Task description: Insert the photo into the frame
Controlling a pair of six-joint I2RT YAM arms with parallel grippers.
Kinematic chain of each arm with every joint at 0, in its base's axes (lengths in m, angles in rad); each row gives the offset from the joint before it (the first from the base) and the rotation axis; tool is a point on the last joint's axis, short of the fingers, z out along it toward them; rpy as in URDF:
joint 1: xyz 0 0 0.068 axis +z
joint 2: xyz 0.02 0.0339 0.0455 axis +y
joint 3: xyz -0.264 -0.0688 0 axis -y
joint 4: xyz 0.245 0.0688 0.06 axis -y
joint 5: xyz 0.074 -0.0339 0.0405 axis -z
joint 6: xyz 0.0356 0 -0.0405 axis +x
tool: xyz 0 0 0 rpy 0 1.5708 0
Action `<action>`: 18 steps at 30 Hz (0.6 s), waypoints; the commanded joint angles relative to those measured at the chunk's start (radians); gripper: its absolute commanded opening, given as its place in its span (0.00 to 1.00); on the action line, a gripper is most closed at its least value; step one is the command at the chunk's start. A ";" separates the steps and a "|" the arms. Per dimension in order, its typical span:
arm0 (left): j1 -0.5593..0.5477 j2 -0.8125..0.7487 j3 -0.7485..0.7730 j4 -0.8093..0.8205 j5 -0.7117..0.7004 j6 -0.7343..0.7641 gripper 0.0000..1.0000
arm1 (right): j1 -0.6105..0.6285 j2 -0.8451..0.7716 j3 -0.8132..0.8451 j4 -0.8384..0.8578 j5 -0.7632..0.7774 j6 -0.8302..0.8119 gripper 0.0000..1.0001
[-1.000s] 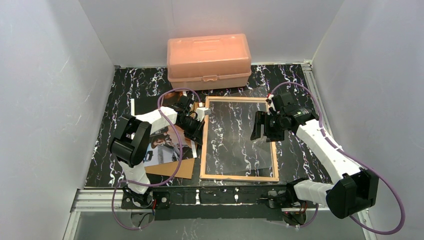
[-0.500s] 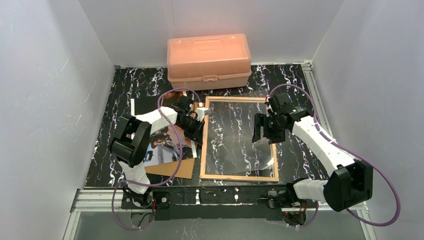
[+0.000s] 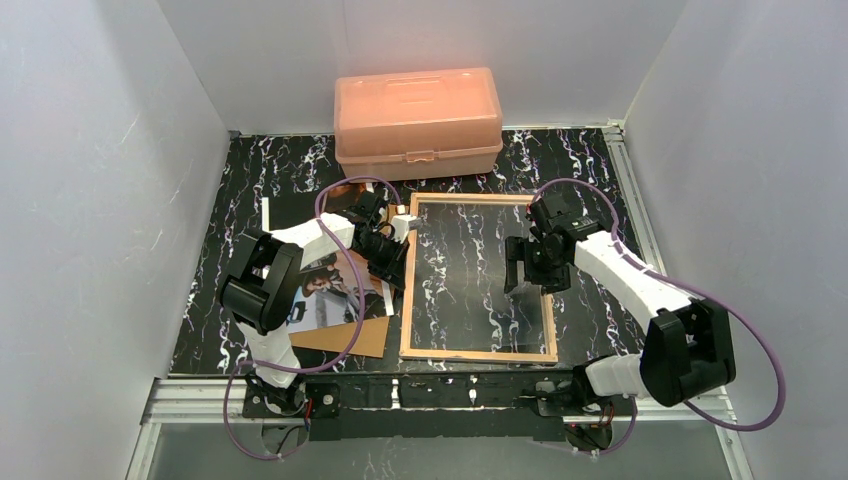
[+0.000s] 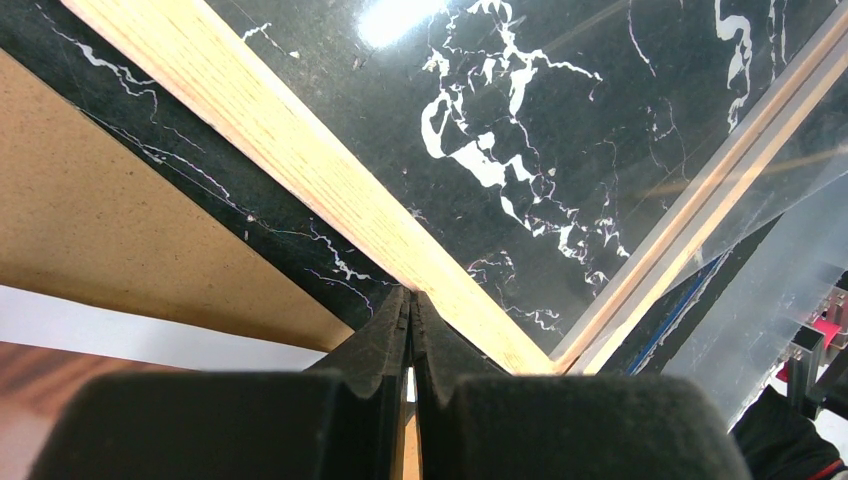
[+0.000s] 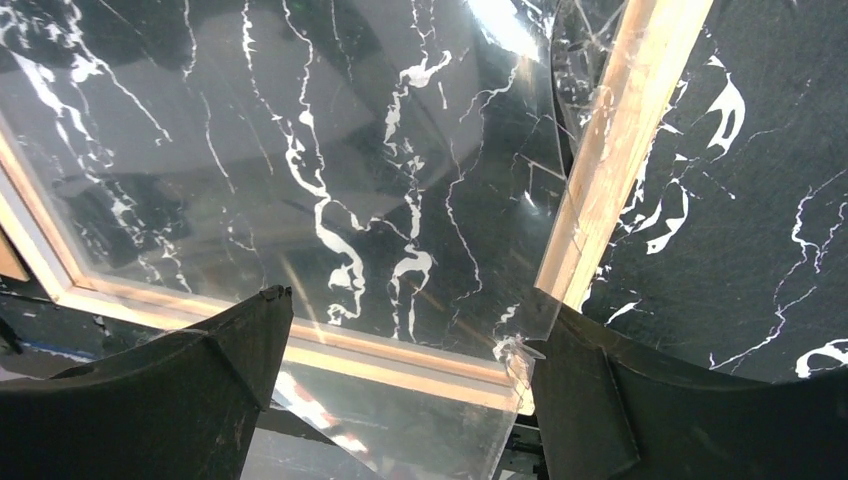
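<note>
Release is the change: the right claw (image 3: 528, 270), narrower a second ago, is now spread wide above the clear pane (image 3: 470, 300), and nothing is held in it. The pane, earlier skewed across the frame (image 3: 478, 355), is still askew, and one corner is seen lapping the right rail. The photo (image 3: 325, 288), lying on the board (image 3: 345, 338) beside the frame, can probably be fetched next. The left claw (image 3: 392, 248) is shut at the left rail. Open bench (image 3: 600, 290) is left to the right.
</note>
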 commanded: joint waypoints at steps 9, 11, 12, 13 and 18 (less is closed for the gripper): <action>0.003 -0.044 0.001 -0.018 0.028 0.002 0.00 | 0.004 0.047 -0.018 0.079 0.046 -0.034 0.96; 0.003 -0.045 0.002 -0.017 0.028 0.001 0.00 | 0.005 0.055 -0.018 0.079 0.053 -0.037 0.97; 0.003 -0.044 0.003 -0.018 0.028 0.001 0.00 | 0.004 0.057 -0.019 0.079 0.057 -0.040 0.97; 0.003 -0.044 0.002 -0.017 0.029 0.001 0.00 | 0.005 0.063 -0.019 0.079 0.062 -0.041 0.98; 0.005 -0.045 0.003 -0.019 0.031 0.000 0.00 | 0.005 0.080 -0.023 0.087 0.069 -0.048 0.99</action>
